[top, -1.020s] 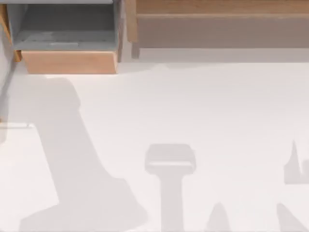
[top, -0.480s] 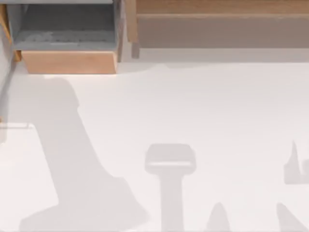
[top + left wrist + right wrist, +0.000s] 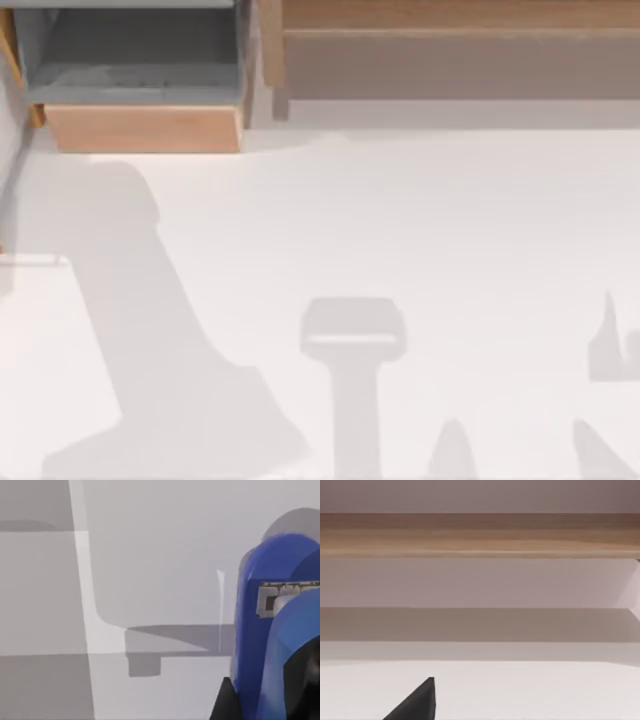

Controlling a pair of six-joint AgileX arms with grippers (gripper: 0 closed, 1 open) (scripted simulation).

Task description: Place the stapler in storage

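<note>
While the drawer (image 3: 145,128) sits open at the table's (image 3: 420,230) far left, the stapler (image 3: 272,630) looms close to the left wrist camera; I cannot tell either gripper's finger state.

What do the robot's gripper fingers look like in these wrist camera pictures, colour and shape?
A plain black, wedge-shaped fingertip tapering to a point shows in the right wrist view. The left wrist view shows a similar black tip beside the blue stapler. There are no cables or markings on them.

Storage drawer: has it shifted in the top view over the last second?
No. The storage drawer keeps its wood front at the same spot beside the wooden shelf unit.
</note>
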